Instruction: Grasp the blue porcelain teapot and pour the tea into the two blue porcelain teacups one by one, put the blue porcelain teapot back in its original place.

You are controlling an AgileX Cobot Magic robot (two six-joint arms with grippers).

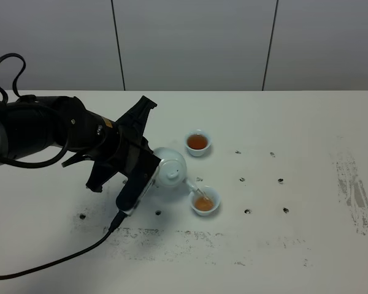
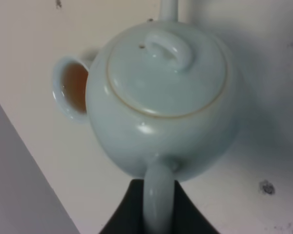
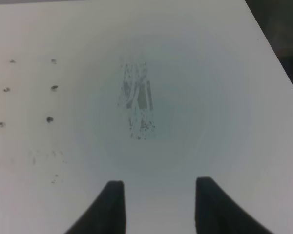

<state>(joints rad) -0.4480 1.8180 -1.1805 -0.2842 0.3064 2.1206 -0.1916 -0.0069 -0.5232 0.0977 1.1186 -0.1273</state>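
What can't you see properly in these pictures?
- Tea left in the teapot: its lid covers it, in the high and left wrist views.
- Left wrist view: the teapot hides part of one teacup; the frame edge cuts off the spout.
- High view: the right gripper is out of frame.

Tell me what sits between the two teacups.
In the high view, only bare table with a small dark mark; the teapot spout reaches the near cup from the side.

My high camera's view, white table (image 1: 306,122) scuffed grey (image 1: 356,193) at right and near edge, small dark holes (image 1: 280,180), pale grey panelled wall (image 1: 196,43) behind, even light.
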